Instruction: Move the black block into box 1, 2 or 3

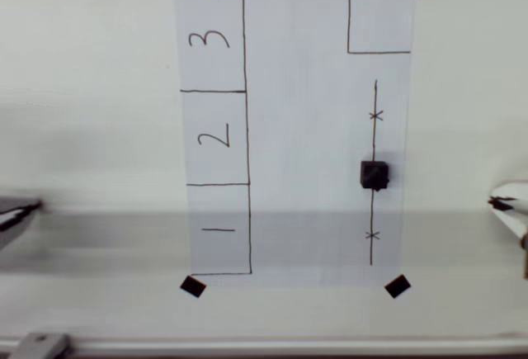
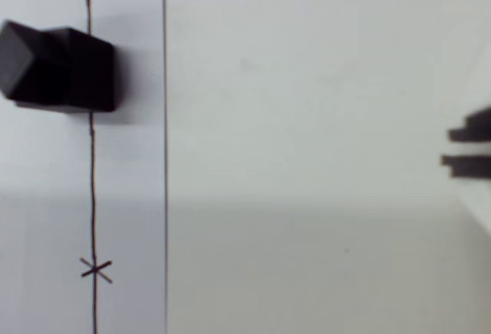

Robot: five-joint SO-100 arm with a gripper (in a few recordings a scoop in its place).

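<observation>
The black block point(image 1: 374, 174) sits on a drawn line point(image 1: 374, 140) on the right side of the white paper point(image 1: 305, 144) in the overhead view, between two little x marks. The boxes 1 point(image 1: 219, 229), 2 point(image 1: 214, 138) and 3 point(image 1: 209, 40) are on the left side — well apart from it. The gripper point(image 1: 507, 203) peeks in at the right edge, touching nothing — I cannot tell how its fingers stand.

Both views are bright, evenly lit and a little washed out. A broad soft shadow band crosses the lower paper point(image 1: 297, 128) in the overhead view. The block point(image 2: 57, 69) is blurred in the wrist view and casts a faint shadow rightward.
</observation>
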